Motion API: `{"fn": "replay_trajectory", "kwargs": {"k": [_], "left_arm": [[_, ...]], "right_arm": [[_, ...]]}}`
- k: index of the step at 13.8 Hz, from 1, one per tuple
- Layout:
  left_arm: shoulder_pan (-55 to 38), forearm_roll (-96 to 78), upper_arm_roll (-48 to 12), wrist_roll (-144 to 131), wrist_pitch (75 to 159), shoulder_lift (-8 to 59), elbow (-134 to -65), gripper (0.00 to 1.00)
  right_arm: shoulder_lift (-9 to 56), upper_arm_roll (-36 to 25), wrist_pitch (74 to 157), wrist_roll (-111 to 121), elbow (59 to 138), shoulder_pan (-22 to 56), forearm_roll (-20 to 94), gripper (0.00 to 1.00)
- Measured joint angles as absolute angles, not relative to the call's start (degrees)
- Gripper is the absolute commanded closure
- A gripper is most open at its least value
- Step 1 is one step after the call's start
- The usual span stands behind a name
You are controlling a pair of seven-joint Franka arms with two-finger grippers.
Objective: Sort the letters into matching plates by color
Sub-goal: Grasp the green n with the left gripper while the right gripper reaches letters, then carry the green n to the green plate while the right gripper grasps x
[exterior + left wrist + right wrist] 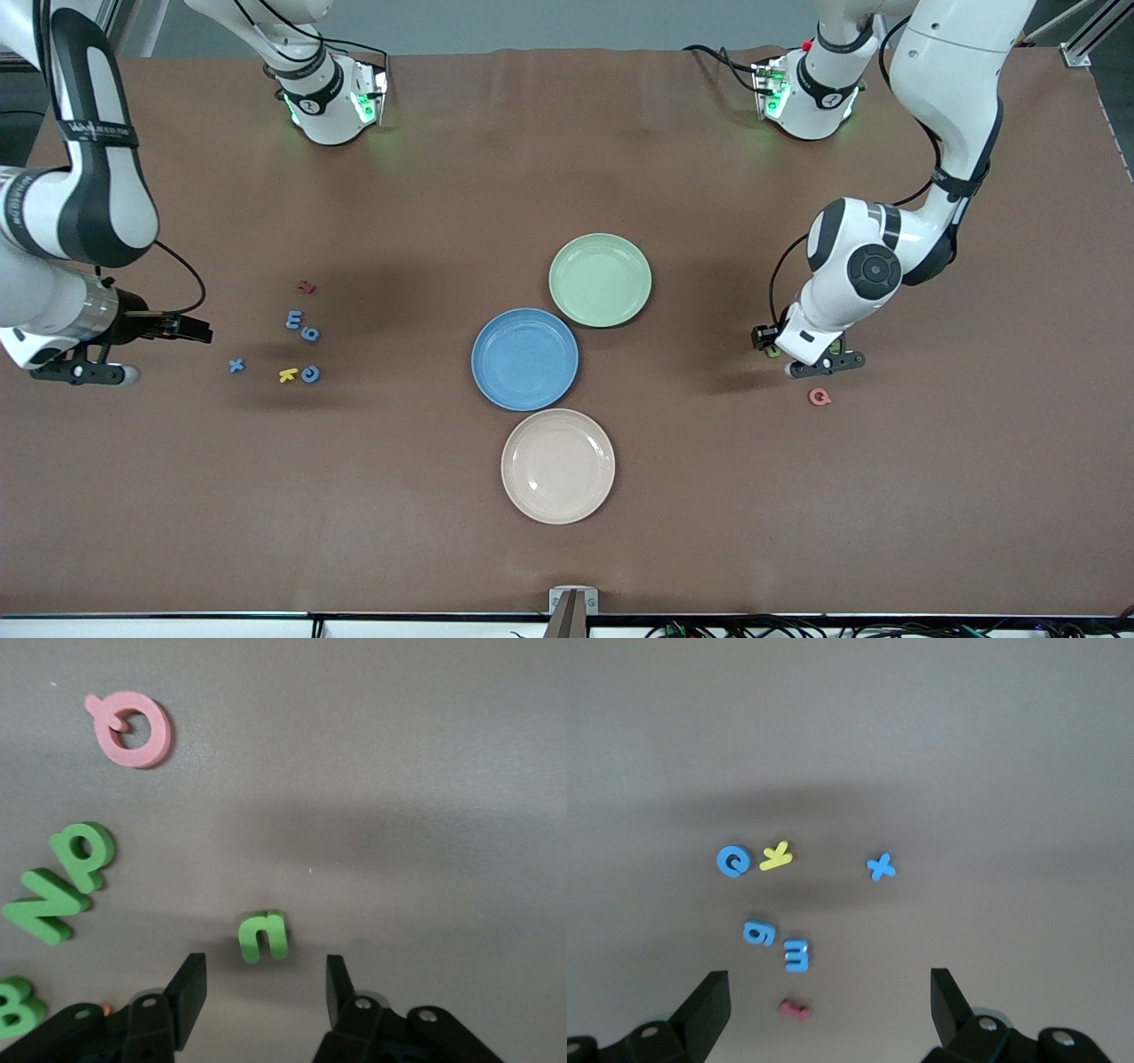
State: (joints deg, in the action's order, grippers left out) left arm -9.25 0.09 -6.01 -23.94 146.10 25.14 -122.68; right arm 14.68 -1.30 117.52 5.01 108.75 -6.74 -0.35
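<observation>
Four blue letters lie on the table toward the right arm's end: an x (236,365), an m-like one (294,320), a g-like one (310,334) and a c-like one (309,374). Among them, one yellow letter (288,375) is seen just beside the c-like one, and one small red letter (306,287) lies farthest from the front camera.

Four green letters are seen in the left wrist view, toward the left arm's end: an n (263,935), a P (84,853), an N (42,904) and a B (16,1005) cut by the frame edge. One pink letter (819,397) lies near them.

Three plates sit mid-table: the green plate (600,279), the blue plate (524,359) touching it, and one beige plate (558,465) nearest the camera. Nothing lies in them.

The left gripper (264,992) is still above the n, its fingers apart and not touching it. The right gripper (829,1005) is held wide open over bare table beside the blue letters.
</observation>
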Motion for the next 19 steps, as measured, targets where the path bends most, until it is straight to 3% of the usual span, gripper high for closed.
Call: {"fn": "replay_trajectory", "kwargs": {"k": [4, 8, 13, 17, 19], "left_arm": [[-9.1, 0.09, -5.86, -23.95, 146.74, 26.98, -122.54, 0.51], [-8.93, 0.09, -5.77, -23.99, 146.77, 27.48, -121.86, 0.59], [-8.83, 0.09, -5.69, -24.02, 146.77, 27.6, -121.18, 0.73], [-8.83, 0.09, -5.69, -24.07, 146.77, 27.86, -121.14, 0.73], [-8.83, 0.09, -5.69, -24.07, 146.77, 27.87, -121.14, 0.87]], "right_arm": [[15.33, -1.42, 128.56, 9.1, 117.51, -8.87, -0.46, 0.0], [20.31, -1.42, 135.74, 12.23, 119.71, -9.92, -0.52, 0.02], [25.42, -1.43, 139.29, 15.1, 117.99, -11.06, -0.53, 0.23], [28.71, -1.32, 141.99, 15.42, 116.89, -11.05, -0.54, 0.34], [29.34, -1.27, 142.19, 15.51, 116.63, -11.04, -0.54, 0.37]]}}
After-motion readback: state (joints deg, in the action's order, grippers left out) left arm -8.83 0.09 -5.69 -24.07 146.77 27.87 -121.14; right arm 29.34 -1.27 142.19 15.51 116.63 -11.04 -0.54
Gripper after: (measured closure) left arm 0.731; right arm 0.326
